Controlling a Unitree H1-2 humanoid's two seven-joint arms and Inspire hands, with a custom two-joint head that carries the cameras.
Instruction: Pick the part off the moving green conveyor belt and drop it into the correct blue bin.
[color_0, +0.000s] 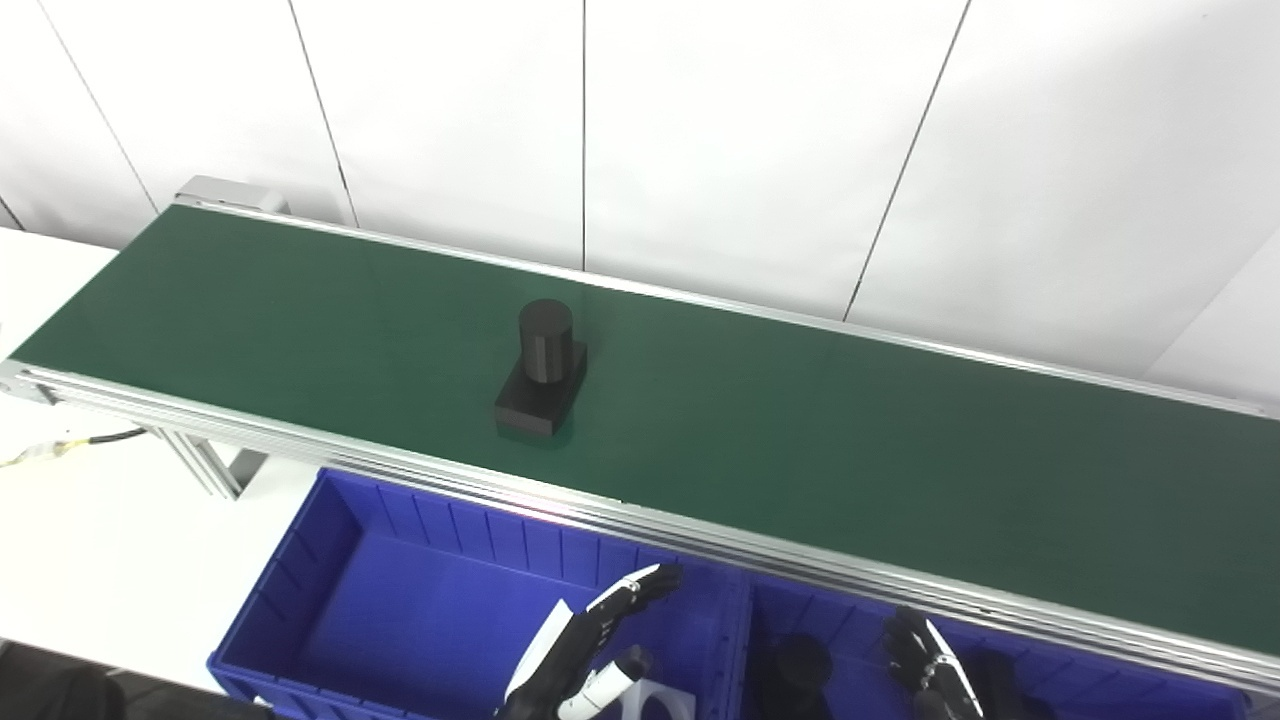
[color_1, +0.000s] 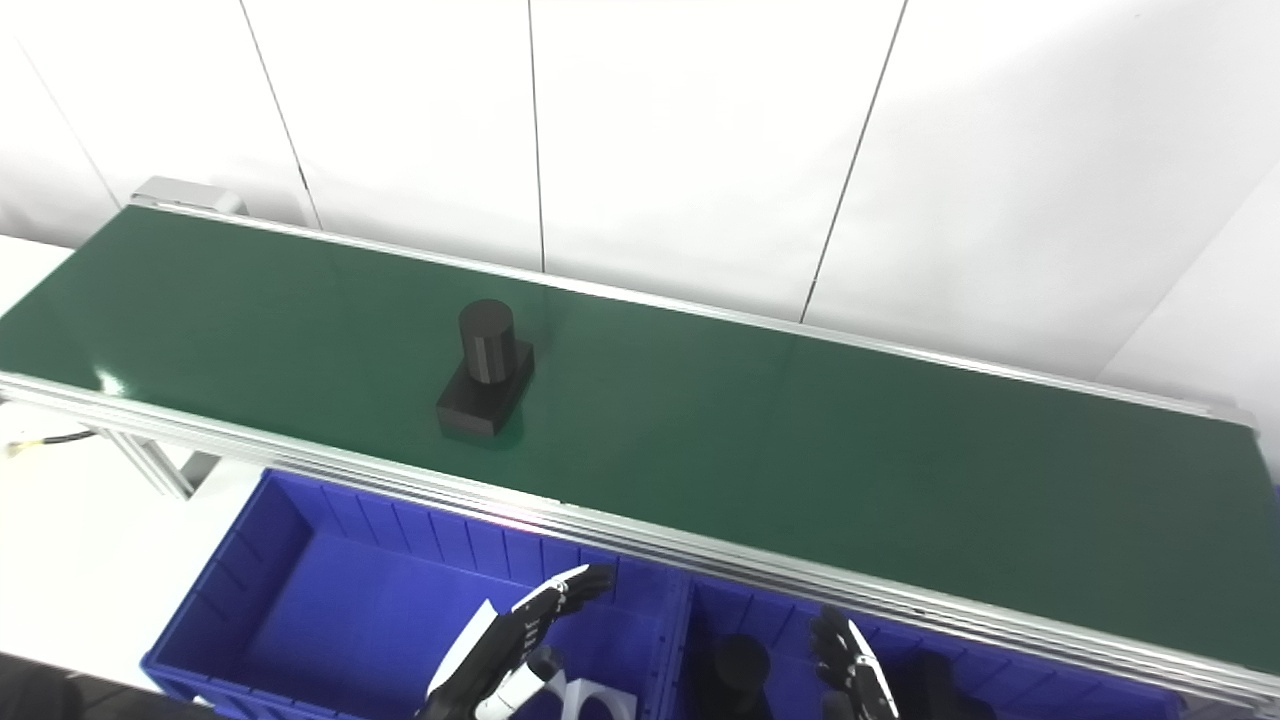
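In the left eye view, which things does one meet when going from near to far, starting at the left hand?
left hand → left blue bin → metal rail of the conveyor → black part on the green belt → white wall

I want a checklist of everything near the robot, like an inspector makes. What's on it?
Surface: green belt, bare apart from one part.
Job's things: black part upright on the belt; left blue bin; right blue bin holding dark parts.
Clutter: nothing seen.
Robot hands: left robot hand open over the left bin; right robot hand open, low over the right bin.
Cables: yellow and black wire at the far left.
Surroundings: white wall panels.
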